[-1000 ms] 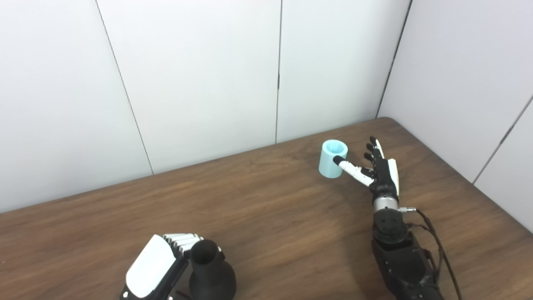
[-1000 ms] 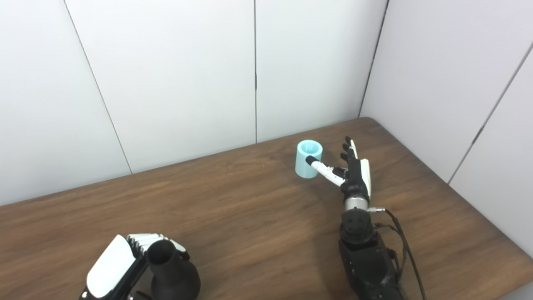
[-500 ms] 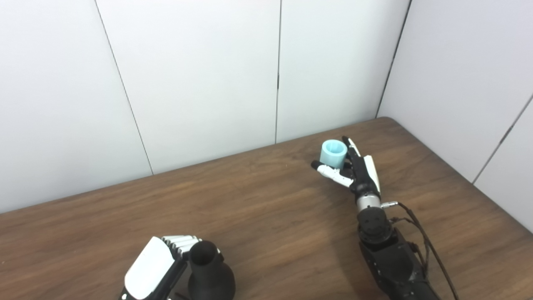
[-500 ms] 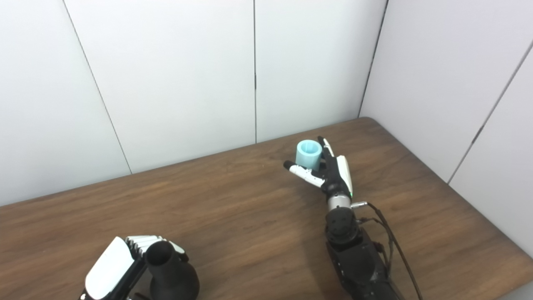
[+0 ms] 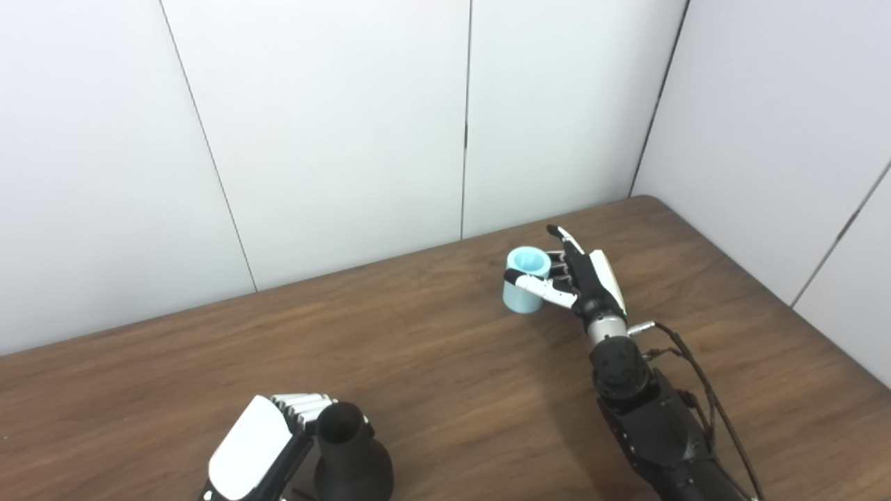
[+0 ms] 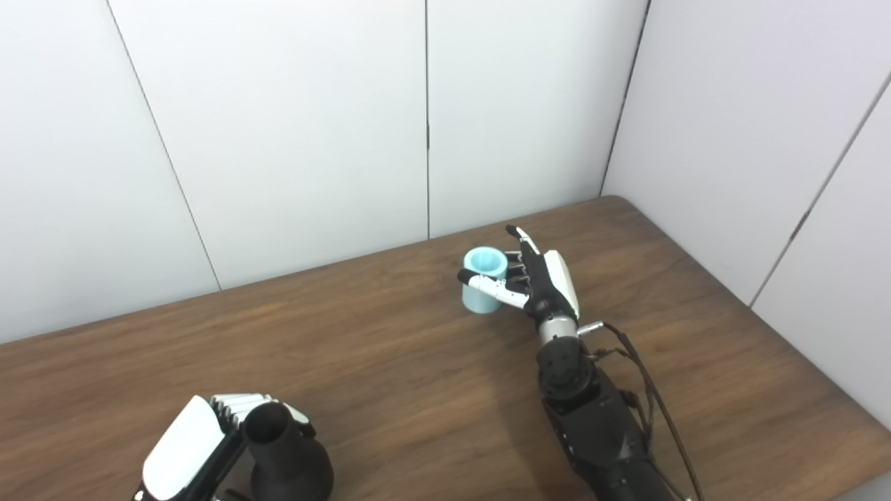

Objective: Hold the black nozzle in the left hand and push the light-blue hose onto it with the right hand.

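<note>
A black, bulb-shaped nozzle (image 5: 353, 463) stands upright at the near edge of the table with its open neck pointing up. My left hand (image 5: 261, 445) is shut on it, fingers curled against the neck from the left. The light-blue hose (image 5: 519, 298) is a short open cylinder at the far right of the table. My right hand (image 5: 586, 282) is shut on it: the thumb crosses its near side and the fingers lie behind it. Whether the hose still touches the tabletop I cannot tell. Hose and nozzle are far apart.
The brown wooden table (image 5: 431, 348) runs back to white wall panels (image 5: 348, 139) and ends in a rounded corner at the far right (image 5: 647, 202). Black cables (image 5: 703, 390) trail along my right forearm.
My right hand swung left, closed thumb and fingers around the hose, and shifted it leftward and nearer. The left hand and the nozzle have stayed in place.
</note>
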### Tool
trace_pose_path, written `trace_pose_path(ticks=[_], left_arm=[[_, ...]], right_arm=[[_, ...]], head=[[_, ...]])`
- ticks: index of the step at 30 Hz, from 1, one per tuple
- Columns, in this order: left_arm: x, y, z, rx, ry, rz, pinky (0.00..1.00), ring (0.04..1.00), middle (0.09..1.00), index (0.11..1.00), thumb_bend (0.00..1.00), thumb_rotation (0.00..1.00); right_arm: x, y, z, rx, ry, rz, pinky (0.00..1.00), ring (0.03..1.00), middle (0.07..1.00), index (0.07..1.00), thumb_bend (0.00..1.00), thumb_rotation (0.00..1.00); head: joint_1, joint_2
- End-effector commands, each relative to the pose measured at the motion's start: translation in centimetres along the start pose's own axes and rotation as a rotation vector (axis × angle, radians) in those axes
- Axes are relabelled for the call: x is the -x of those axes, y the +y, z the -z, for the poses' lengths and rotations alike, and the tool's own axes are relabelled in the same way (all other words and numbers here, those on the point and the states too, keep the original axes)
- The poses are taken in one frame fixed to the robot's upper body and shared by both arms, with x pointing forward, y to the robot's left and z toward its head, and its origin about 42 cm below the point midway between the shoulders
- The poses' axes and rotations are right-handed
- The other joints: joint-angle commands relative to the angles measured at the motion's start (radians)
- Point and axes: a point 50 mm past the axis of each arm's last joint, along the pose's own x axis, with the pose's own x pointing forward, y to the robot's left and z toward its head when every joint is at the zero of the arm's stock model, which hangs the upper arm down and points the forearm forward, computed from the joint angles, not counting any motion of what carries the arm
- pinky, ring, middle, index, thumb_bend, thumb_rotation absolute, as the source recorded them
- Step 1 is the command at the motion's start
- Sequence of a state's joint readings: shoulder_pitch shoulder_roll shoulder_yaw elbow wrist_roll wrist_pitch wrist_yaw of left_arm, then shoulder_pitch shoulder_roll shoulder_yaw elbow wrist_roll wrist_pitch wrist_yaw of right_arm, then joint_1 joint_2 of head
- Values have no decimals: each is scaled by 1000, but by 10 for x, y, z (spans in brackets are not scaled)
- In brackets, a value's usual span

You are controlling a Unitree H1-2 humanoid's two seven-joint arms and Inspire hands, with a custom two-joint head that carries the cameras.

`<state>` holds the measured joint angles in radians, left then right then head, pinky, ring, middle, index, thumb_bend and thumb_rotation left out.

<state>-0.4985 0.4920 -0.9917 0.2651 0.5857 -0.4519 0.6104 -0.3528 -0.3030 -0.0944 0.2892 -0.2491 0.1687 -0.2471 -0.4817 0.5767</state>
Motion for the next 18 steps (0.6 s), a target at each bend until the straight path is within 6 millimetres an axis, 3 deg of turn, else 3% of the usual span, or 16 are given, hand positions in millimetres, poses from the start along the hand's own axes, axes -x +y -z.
trace_pose_path(ticks=[1,4,7,8,10,11,15,16,18], left_arm=[[73,-60,-24,159,151,95,357,486,475,505,520,0],[74,-59,-24,159,150,96,359,487,475,506,520,0],[74,-58,-24,158,150,100,363,489,478,501,520,0],[74,-58,-24,158,150,100,360,488,478,501,521,0],[74,-58,-25,157,149,103,361,488,476,503,520,0],[74,-59,-25,157,149,102,360,489,476,504,520,0],[74,-59,-25,157,149,97,356,484,473,507,520,0],[74,-59,-25,159,150,96,357,484,474,507,520,0],[74,-59,-25,162,151,97,358,484,474,507,520,0]], right_arm=[[-10,-1,-19,-48,-42,-14,718,825,867,888,1000,536],[-11,-1,-18,-71,-33,0,799,880,907,878,1000,517],[-9,-1,-18,-71,-23,-2,746,844,874,876,1000,495],[-9,-1,-18,-59,-17,-4,700,810,843,876,1000,492],[-9,0,-18,-36,-8,-14,487,612,674,879,1000,497],[-9,0,-18,-28,-9,-22,473,618,689,883,1000,501],[-8,0,-17,5,-20,-68,580,731,797,906,1000,491],[-8,0,-17,25,-26,-86,386,507,585,920,1000,491],[-7,1,-17,66,-35,-114,300,439,543,926,1000,482]], head=[[-2,1],[-3,3],[-2,4],[-2,4],[-2,4],[-2,4],[-2,4],[-2,4],[-2,4]])
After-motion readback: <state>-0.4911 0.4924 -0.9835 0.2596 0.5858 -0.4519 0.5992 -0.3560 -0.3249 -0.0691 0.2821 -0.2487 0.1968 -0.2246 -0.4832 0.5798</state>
